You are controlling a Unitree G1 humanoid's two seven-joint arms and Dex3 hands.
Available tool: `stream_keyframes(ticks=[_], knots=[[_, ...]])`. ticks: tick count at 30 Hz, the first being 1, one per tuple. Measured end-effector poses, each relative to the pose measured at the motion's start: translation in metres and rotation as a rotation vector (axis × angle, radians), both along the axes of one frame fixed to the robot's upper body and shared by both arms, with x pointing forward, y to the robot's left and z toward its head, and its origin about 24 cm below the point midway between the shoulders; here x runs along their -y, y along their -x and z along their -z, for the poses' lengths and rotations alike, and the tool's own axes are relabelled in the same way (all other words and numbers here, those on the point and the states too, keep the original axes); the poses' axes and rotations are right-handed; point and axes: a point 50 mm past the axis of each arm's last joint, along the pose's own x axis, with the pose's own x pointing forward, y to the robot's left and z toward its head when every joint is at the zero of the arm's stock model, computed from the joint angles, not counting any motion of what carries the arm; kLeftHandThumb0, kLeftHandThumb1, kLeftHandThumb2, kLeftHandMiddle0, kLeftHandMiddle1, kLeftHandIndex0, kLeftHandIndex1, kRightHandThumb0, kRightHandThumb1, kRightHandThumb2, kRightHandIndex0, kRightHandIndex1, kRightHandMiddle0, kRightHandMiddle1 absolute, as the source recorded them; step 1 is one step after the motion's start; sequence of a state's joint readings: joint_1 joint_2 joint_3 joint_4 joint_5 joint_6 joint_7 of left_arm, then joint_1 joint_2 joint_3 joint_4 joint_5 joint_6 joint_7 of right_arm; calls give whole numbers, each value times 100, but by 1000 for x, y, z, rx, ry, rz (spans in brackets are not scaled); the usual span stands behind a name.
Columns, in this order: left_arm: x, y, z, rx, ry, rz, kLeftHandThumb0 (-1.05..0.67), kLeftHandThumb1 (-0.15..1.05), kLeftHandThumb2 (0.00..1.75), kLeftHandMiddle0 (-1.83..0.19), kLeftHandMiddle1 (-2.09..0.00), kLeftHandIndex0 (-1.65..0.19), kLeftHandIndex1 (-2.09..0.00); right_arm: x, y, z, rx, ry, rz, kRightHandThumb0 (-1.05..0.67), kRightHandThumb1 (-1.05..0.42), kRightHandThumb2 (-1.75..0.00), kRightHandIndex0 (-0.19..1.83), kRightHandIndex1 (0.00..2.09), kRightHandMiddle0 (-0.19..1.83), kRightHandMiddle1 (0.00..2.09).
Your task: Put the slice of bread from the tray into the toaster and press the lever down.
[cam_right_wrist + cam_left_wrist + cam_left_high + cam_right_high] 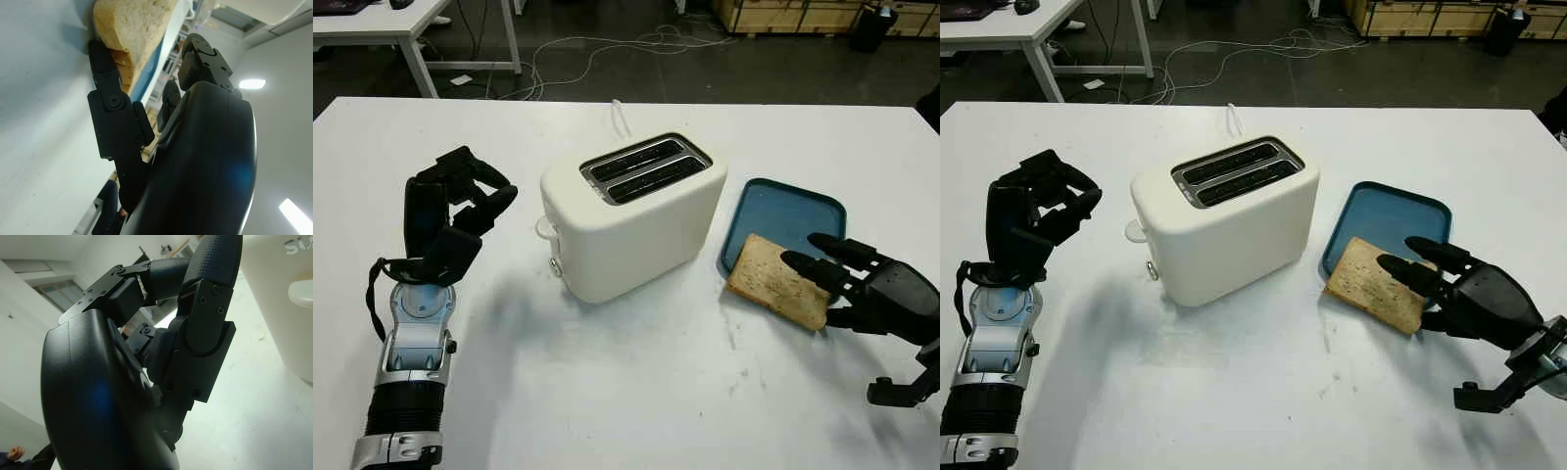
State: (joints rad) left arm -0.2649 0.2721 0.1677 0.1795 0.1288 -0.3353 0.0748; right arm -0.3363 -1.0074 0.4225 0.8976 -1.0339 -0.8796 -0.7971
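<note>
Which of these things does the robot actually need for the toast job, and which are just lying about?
Needed:
slice of bread, half off the tray's edge
blue tray
white toaster, both slots empty
right hand, fingers at the bread
left hand, curled, idle left of the toaster

Just lying about:
cables on the floor
another table behind

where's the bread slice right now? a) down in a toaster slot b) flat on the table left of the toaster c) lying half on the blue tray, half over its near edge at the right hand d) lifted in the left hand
c: the bread slice overhangs the blue tray's near edge, with the right hand at it; both toaster slots look empty.
</note>
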Motion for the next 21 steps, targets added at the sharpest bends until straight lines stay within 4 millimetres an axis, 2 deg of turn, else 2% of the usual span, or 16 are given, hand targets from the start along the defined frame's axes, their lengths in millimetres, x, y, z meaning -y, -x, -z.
stream_keyframes(ticks=[7,14,15,16,17,19,21], knots=[[1,1,-2,22,0,6,-97,92,19,-95,-157,-86,-127,-7,-4,9,11,-9,6,-38,-77,0,32,7,31,2],[1,2,-3,44,-1,6,-98,92,20,-96,-158,-87,-129,-15,-10,15,40,-31,-6,-27,-85,-2,48,17,45,7],[1,2,-3,46,-1,7,-98,92,20,-96,-158,-87,-129,-17,-11,15,42,-35,-10,-26,-86,-1,48,31,50,6],[1,2,-3,45,-1,7,-98,92,19,-96,-158,-87,-129,-18,-11,16,46,-39,-15,-25,-89,-1,40,68,58,7],[1,2,-3,44,0,7,-98,92,19,-96,-157,-87,-129,-19,-11,16,49,-40,-19,-25,-90,-1,38,87,63,8],[1,2,-3,44,0,7,-98,92,19,-96,-157,-87,-128,-20,-11,18,48,-30,-24,-26,-92,-5,41,110,73,13],[1,2,-3,44,0,7,-98,92,19,-96,-157,-87,-128,-20,-11,19,46,-23,-27,-26,-92,-7,42,120,75,23]])
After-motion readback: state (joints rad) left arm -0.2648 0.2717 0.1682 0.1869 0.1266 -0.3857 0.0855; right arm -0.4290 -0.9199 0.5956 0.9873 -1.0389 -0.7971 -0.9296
